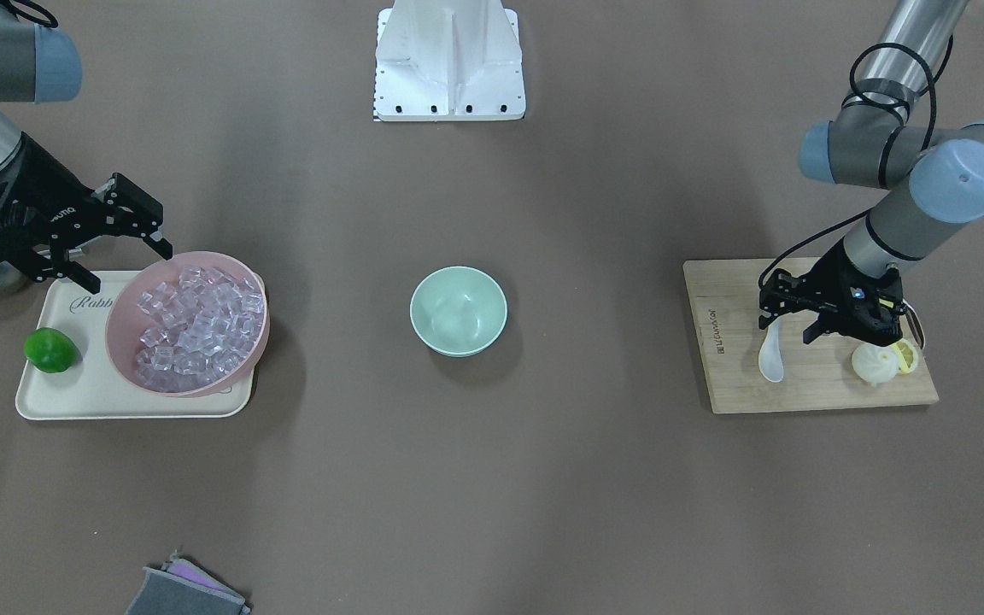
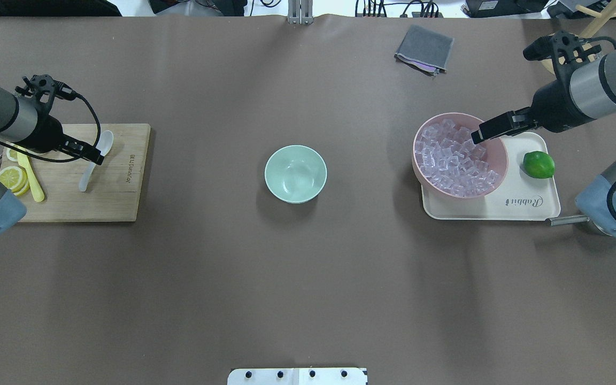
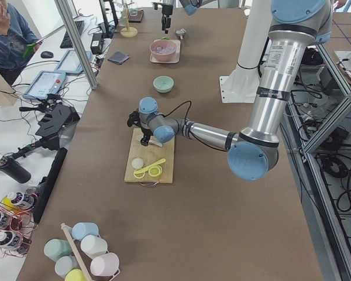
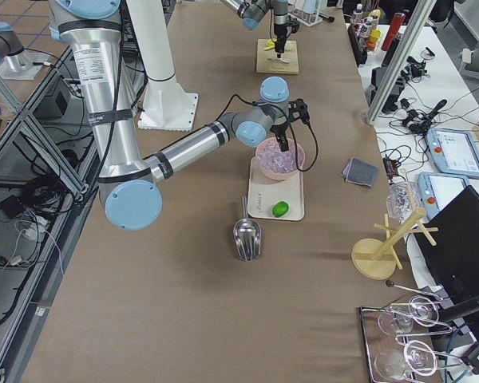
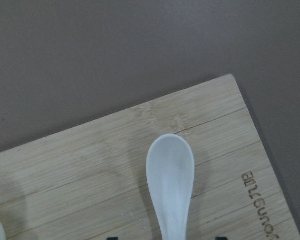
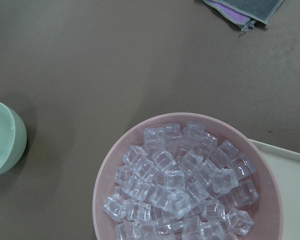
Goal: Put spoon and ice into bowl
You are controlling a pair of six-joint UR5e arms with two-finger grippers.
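The white spoon (image 2: 105, 142) lies on the wooden cutting board (image 2: 118, 198) at the left, scoop pointing away from me. It also shows in the left wrist view (image 5: 170, 170). My left gripper (image 1: 791, 326) is open, low over the spoon's handle, with one finger on each side. The mint-green bowl (image 2: 295, 174) stands empty at the table's middle. The ice (image 2: 455, 163), many clear cubes, fills a pink bowl (image 2: 495, 184) on the right. My right gripper (image 1: 125, 263) is open and empty, hovering at the pink bowl's outer rim.
The pink bowl sits on a cream tray (image 2: 522, 208) with a green lime (image 2: 538, 164). A metal scoop (image 4: 247, 235) lies beside the tray. Lemon slices (image 2: 11, 176) and a yellow utensil (image 2: 32, 179) lie on the board. A grey cloth (image 2: 424, 48) lies at the far side.
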